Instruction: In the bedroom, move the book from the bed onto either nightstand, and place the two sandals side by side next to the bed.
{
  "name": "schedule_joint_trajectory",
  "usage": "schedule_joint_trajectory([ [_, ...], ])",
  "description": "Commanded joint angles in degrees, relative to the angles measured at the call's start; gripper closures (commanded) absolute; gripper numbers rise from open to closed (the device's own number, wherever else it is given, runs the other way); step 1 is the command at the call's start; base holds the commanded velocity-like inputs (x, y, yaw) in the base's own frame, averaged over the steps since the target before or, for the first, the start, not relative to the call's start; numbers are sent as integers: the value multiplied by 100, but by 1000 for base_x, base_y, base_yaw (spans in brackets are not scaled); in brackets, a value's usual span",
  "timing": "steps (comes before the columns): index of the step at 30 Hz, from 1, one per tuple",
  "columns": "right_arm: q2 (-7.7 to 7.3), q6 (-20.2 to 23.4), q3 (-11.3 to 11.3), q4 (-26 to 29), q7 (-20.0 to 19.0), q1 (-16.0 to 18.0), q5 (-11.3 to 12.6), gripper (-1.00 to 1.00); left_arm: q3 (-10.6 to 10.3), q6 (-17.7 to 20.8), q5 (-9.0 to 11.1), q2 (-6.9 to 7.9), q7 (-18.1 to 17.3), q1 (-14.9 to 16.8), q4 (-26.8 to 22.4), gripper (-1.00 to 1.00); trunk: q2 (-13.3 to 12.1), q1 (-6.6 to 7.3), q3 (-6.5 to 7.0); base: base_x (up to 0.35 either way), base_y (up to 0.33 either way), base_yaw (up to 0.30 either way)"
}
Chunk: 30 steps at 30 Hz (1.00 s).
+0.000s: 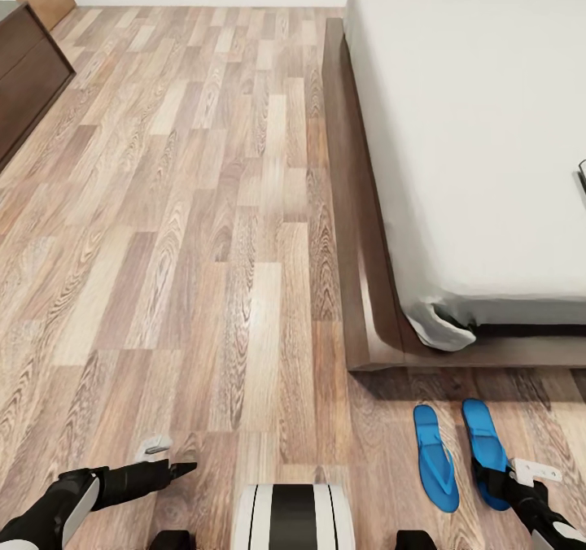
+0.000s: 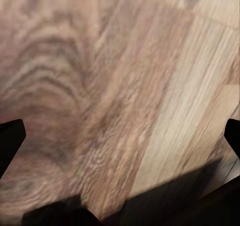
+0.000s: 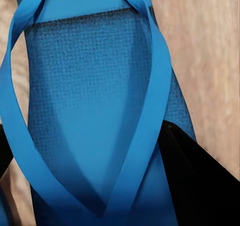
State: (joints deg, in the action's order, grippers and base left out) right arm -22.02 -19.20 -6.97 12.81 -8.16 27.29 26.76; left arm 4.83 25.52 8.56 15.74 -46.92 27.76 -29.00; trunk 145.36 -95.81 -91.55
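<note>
Two bright-blue sandals lie side by side on the wood floor just past the foot corner of the bed (image 1: 472, 127). My right gripper (image 1: 495, 478) is down at the near end of the right sandal (image 1: 482, 436), open around it. In the right wrist view its blue sole and straps (image 3: 95, 100) sit between the dark fingers (image 3: 200, 186). The left sandal (image 1: 435, 456) lies free. My left gripper (image 1: 181, 469) hangs low over bare floor, open, with its fingertips (image 2: 10, 136) far apart. A dark sliver of the book (image 1: 582, 172) shows on the mattress, cut by the right edge of the head view.
A long low dark dresser (image 1: 24, 70) stands at the far left against the wall. The bed's dark wooden frame (image 1: 358, 233) runs along the floor beside the mattress. Wide wood-plank floor (image 1: 203, 233) lies between dresser and bed. My own base (image 1: 293, 517) shows at the bottom.
</note>
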Motion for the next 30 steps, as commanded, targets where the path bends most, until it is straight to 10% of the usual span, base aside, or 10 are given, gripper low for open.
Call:
schedule_joint_trajectory([
  [1, -4, -22, -42, -7, -19, 4, 68, 100, 10, 48, 32, 0, -11, 1, 0, -100, 3, -1, -26, 0, 0, 0],
  [16, -4, -22, -42, -6, -19, 4, 66, 100, 10, 48, 32, 0, -11, 1, 0, -100, 23, -40, -358, 0, 0, 0],
  [30, -4, -445, -33, -13, -19, -4, 102, 100, 10, 49, 32, 0, -12, 1, 0, -100, 23, -40, -358, 0, 0, 0],
])
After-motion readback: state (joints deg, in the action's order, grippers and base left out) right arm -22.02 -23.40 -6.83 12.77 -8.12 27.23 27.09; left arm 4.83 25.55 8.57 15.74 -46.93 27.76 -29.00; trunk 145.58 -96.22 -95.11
